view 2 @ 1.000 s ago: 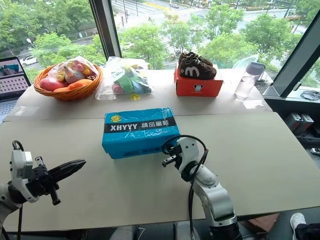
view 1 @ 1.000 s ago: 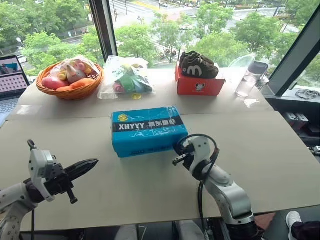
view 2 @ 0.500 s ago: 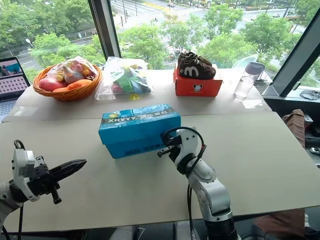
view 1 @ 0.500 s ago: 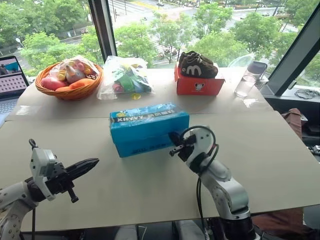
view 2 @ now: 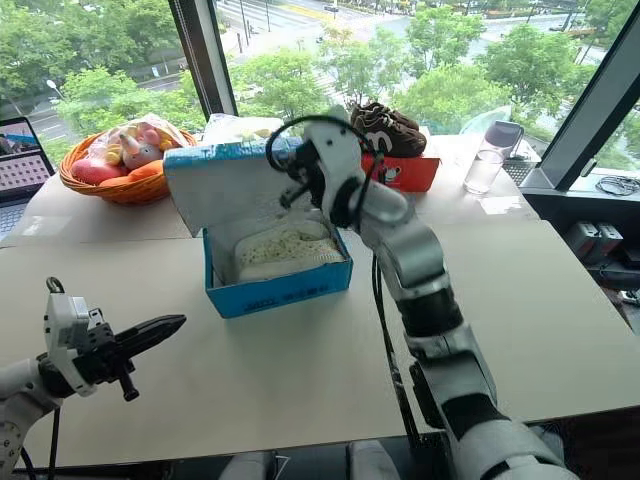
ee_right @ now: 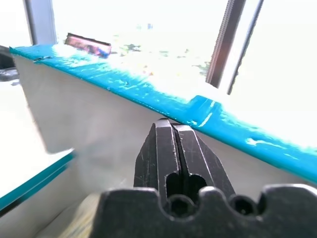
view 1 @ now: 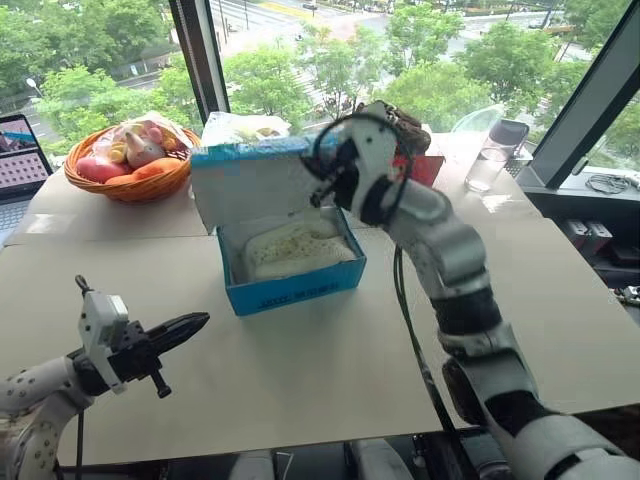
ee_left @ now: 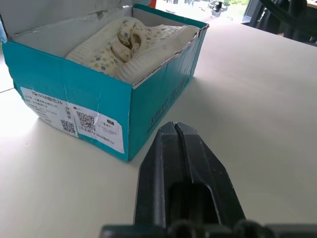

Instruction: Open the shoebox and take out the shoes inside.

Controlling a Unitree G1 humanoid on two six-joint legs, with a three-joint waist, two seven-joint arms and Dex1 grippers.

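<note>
R pincer (ee_right: 171,130), closed, seems to touch shoebox (view 1: 290,288) lid's underside.

Shoebox (view 1: 291,285) lid up; R fingers (view 1: 322,190) against lid; cream shoes (view 1: 292,247) inside.

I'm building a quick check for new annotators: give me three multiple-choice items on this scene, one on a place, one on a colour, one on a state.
1. Where is the right gripper?
A. at the raised lid
B. on the basket
C. flat on the table

2. What colour is the shoebox outside?
A. red
B. bright blue
C. brown

3. What state is the shoebox lid in?
A. shut flat
B. lifted, standing up
C. off, lying on the table

Answers: 1 A, its shut fingers press the lid's white inside. 2 B, its front wall shows blue. 3 B, the white shoes lie uncovered inside.
</note>
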